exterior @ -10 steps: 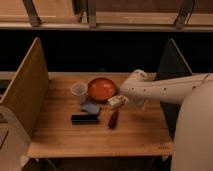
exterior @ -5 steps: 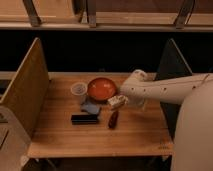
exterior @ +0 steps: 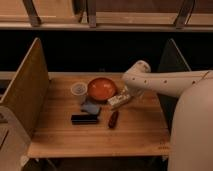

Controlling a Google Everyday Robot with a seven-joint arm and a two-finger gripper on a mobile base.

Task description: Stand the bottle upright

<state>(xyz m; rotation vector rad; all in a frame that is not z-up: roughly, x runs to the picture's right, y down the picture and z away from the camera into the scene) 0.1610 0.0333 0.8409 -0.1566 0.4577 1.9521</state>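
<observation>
Inspecting the gripper, we are finding it low over the table, at one end of the bottle. It is partly open, but we are not able to tell whether it is touching the bottle. The bottle is lying on its side, between the gripper and the orange bowl, with the dark red object nearer the table's front edge. We are judging it to be light, stiff plastic with a smooth, somewhat slippery wall, liable to roll or skid if nudged. We are recommending a hold across the body towards its upper end, clear of the bowl, so that tipping it onto its base is asking little force. The clear cup is standing beside the bowl.
</observation>
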